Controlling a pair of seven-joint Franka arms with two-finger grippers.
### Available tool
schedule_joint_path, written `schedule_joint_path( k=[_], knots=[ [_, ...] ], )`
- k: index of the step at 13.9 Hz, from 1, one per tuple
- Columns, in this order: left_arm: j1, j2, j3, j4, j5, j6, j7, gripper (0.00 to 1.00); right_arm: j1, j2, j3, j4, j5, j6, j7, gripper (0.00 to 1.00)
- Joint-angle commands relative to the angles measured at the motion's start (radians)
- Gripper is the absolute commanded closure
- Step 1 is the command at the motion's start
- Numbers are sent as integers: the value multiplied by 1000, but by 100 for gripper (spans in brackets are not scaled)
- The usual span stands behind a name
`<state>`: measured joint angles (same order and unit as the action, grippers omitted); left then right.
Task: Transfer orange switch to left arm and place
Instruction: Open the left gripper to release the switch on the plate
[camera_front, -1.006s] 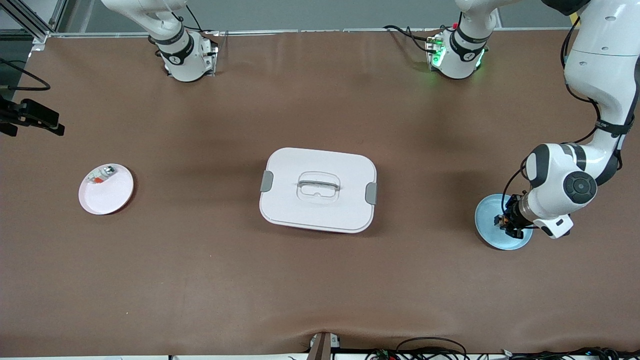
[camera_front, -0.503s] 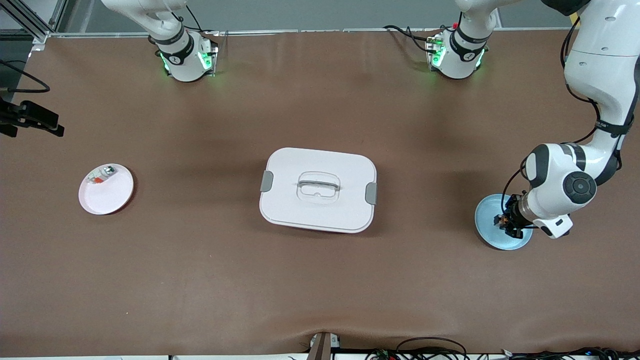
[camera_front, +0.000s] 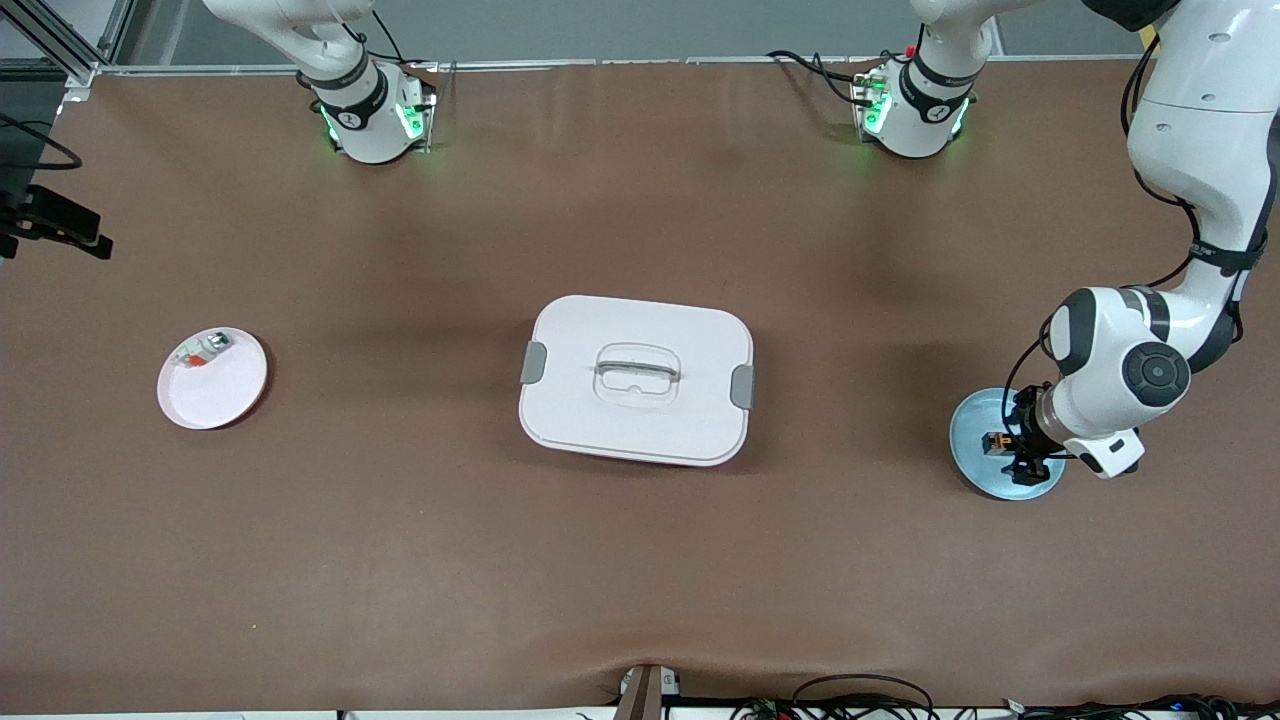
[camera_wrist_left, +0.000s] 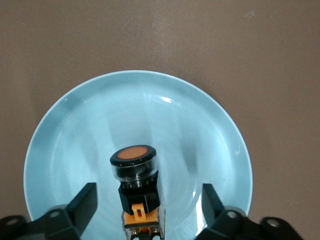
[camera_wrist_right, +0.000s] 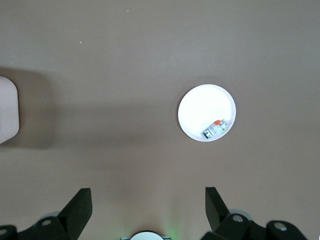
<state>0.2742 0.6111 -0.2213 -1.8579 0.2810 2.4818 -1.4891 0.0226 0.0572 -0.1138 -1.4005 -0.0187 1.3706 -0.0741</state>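
The orange switch (camera_front: 992, 441) lies on a light blue plate (camera_front: 975, 470) near the left arm's end of the table. In the left wrist view the switch (camera_wrist_left: 134, 165) shows its orange round face, black body and orange base. My left gripper (camera_front: 1022, 452) is low over the plate, open, with a finger on each side of the switch and a gap to both; it also shows in the left wrist view (camera_wrist_left: 147, 194). My right gripper (camera_wrist_right: 147, 210) is open and empty, high over the table near its base, at the left edge of the front view. The white box (camera_front: 636, 380) sits mid-table.
A small white plate (camera_front: 212, 378) near the right arm's end holds a silvery-white part with a red bit (camera_front: 203, 352); both show in the right wrist view (camera_wrist_right: 206, 113). A corner of the box (camera_wrist_right: 7, 110) shows there too. Bare brown table surrounds the box.
The left gripper has shifted slightly over the blue plate, and the switch now shows more clearly beside it. The right arm's base lights have turned green. Box and white plate unchanged.
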Motion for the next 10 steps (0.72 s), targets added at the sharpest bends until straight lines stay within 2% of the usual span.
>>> schedule_joint_path(
  k=[1,4,7,10],
  knots=[
    [-4,-11,-4,9,23,0,1,0,-12,-23,9,-26,-21,4,-13,0],
    [-6,-19,-12,34,12,-55,70,0,-9,-26,12,-29,-21,1,-12,0],
    [-24,-50,-13,40,6,-119,324,0,2,-42,17,-34,-21,-2,-1,0],
    [-38,-60,-13,36,-19,-136,569,0,22,-101,16,-86,-21,4,-1,0]
  ],
)
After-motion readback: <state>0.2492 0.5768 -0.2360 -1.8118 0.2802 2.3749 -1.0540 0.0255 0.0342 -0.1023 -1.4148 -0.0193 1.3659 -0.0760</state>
